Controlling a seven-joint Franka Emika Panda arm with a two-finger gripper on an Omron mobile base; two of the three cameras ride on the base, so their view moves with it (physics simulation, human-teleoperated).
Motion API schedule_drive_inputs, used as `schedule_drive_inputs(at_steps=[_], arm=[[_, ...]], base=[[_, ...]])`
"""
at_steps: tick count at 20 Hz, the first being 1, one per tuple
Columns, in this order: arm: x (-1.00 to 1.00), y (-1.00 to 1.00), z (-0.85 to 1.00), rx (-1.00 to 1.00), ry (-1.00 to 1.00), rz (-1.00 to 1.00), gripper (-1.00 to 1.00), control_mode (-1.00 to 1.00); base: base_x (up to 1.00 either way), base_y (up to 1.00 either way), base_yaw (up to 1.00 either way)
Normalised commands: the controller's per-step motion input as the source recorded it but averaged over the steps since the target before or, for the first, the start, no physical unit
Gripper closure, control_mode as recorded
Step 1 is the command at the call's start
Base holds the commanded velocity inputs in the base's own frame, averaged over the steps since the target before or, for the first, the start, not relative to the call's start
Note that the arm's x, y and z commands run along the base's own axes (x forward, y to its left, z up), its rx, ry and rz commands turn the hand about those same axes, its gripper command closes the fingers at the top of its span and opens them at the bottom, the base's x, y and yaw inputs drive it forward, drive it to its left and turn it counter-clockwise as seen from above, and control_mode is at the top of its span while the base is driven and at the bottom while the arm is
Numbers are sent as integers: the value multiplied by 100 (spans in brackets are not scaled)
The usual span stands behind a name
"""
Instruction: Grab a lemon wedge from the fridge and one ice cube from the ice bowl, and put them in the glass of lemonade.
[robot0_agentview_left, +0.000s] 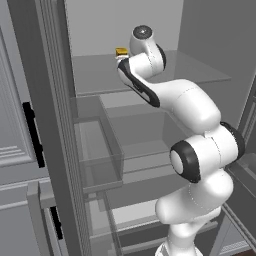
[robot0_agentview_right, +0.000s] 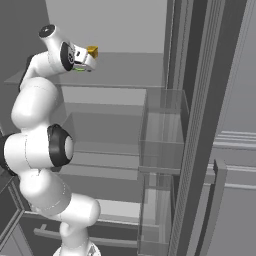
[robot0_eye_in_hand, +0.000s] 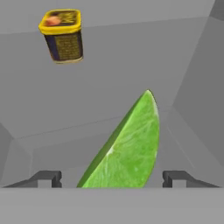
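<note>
The fridge (robot0_agentview_left: 205, 30) stands open, and my arm reaches onto its upper clear shelf (robot0_agentview_left: 95, 75). In the hand view a green-skinned lemon wedge (robot0_eye_in_hand: 129, 148) lies on the shelf right between my finger tips, its point facing away. My gripper (robot0_eye_in_hand: 111, 179) is open, the jaws wide on either side of the wedge, the right tip close to it. From the right base view the gripper (robot0_agentview_right: 82, 64) hangs low over the shelf with a sliver of green wedge (robot0_agentview_right: 78, 69) under it. The ice bowl and the glass of lemonade are out of view.
A small dark tub with a yellow lid (robot0_eye_in_hand: 63, 35) stands on the same shelf just beyond the wedge, also visible as the tub (robot0_agentview_left: 121, 51) past my hand. Clear door bins (robot0_agentview_right: 162, 130) hang on the open right door; another door bin (robot0_agentview_left: 100, 150) on the left.
</note>
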Motion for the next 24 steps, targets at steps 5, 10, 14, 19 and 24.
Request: schedule_drive_inputs(at_steps=[5,10,14,19,24], arm=[[0,0,0,0,0,0,100,-100],[-21,0,0,1,-1,0,100,-100],[-90,-6,0,7,-20,0,100,-100],[-100,-14,0,8,-36,0,100,-100],[-99,-36,4,7,-17,1,100,-100]], base=[[0,0,0],[0,0,0],[0,0,0],[0,0,0],[0,0,0]])
